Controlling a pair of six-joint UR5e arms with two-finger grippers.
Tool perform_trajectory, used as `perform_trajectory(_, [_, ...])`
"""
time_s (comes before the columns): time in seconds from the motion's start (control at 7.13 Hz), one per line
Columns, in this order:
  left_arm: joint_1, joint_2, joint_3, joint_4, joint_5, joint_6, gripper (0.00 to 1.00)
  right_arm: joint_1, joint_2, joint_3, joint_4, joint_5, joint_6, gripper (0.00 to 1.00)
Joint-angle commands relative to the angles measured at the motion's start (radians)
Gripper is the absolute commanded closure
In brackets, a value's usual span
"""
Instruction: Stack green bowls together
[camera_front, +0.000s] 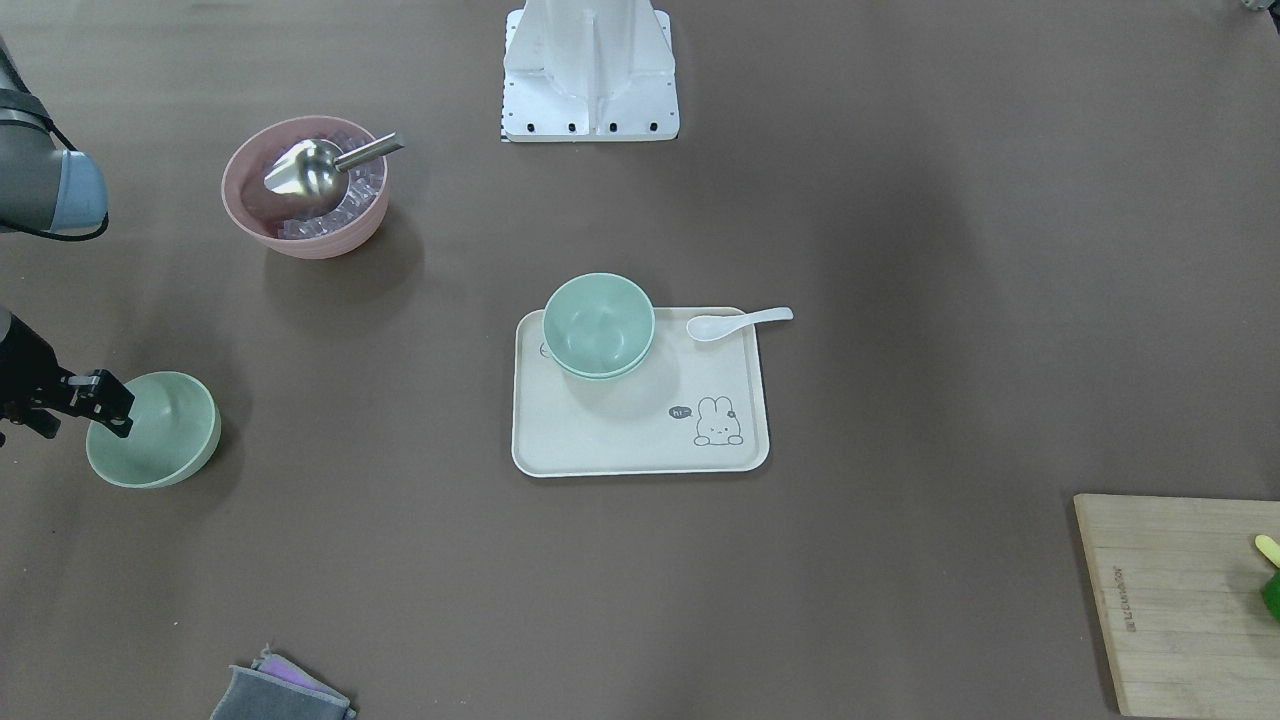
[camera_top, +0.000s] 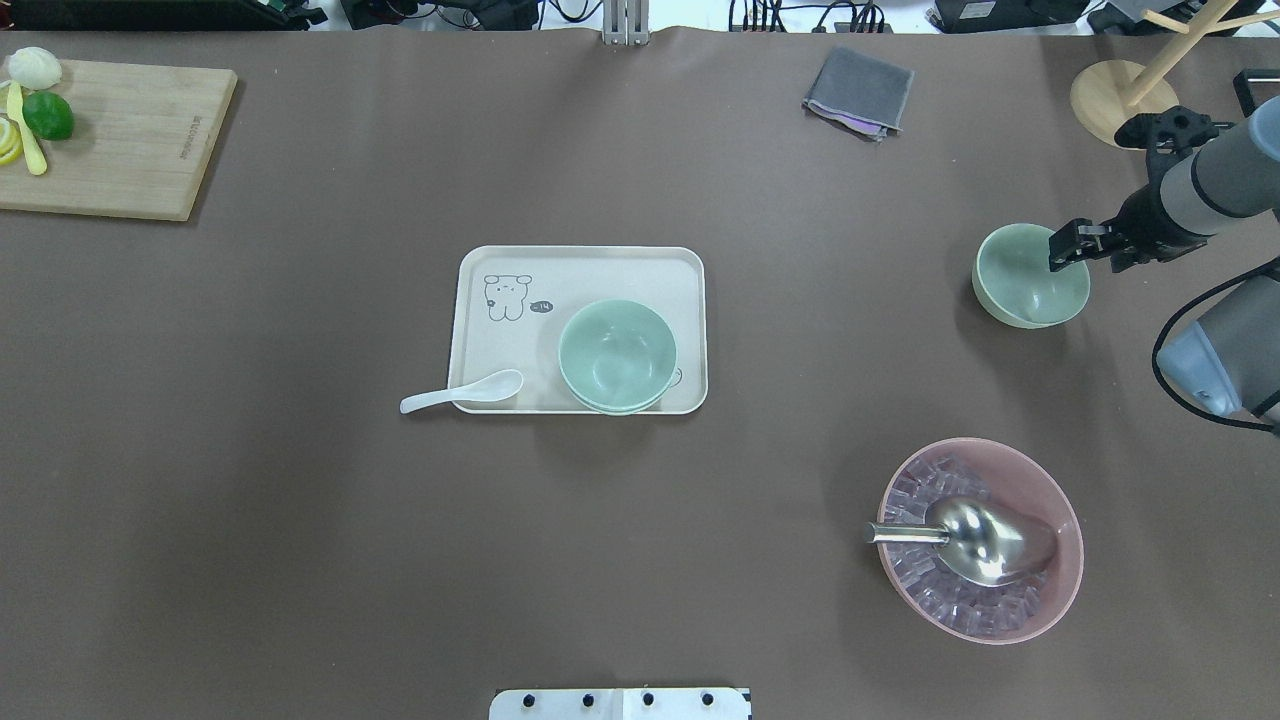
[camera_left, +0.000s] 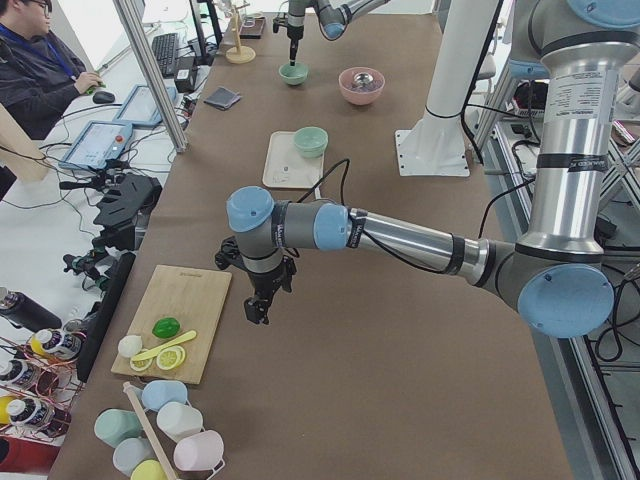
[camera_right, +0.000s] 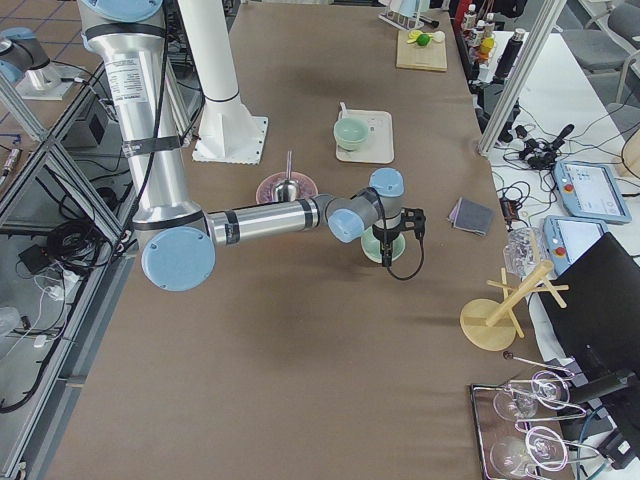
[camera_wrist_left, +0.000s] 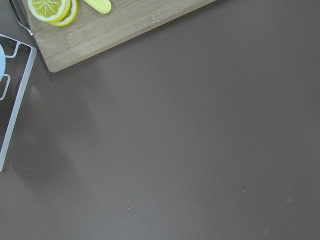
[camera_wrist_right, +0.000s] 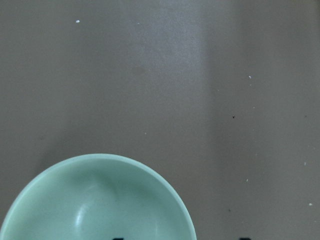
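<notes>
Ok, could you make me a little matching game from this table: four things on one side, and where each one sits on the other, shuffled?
Things:
1. metal scoop
2. white spoon
3. lime
4. lone green bowl

Places:
A. on the wooden cutting board
B. at the right gripper, away from the tray
C. in the pink bowl
D. half on the tray, half off

Pairs: 1-C, 2-D, 3-A, 4-B

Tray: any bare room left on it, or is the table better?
On the tray, the half with the bunny print is bare. The spoon-side edge is crowded: spoon, stacked bowls. Open table lies between tray and lone bowl.
</notes>
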Motion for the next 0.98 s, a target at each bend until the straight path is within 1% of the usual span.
perform_trajectory(0.0, [0.000, 0.001, -0.002, 0.000, 0.002, 0.000, 0.02, -0.011, -0.025, -0.005, 0.018, -0.018, 0.008, 0.33])
perform_trajectory(0.14, [0.000, 0.001, -0.002, 0.000, 0.002, 0.000, 0.02, -0.014, -0.029, -0.005, 0.019, -0.018, 0.008, 0.40])
perform_trajectory(0.28, [0.000, 0.000, -0.003, 0.000, 0.002, 0.000, 0.02, -0.014, -0.034, 0.000, 0.019, -0.018, 0.008, 0.52])
perform_trajectory(0.42, [0.000, 0.000, -0.005, 0.000, 0.002, 0.000, 0.02, -0.015, -0.034, 0.001, 0.019, -0.015, 0.010, 0.69])
perform_trajectory(0.56, [0.000, 0.000, -0.006, 0.000, 0.002, 0.000, 0.02, -0.017, -0.032, 0.006, 0.019, -0.012, 0.010, 0.82])
perform_trajectory(0.7, [0.000, 0.000, -0.019, 0.000, 0.003, -0.006, 0.02, -0.024, -0.034, 0.000, 0.019, -0.014, 0.008, 1.00])
perform_trajectory(0.84, [0.000, 0.006, -0.017, 0.000, 0.003, -0.005, 0.02, -0.024, -0.029, 0.009, 0.019, -0.012, 0.010, 1.00])
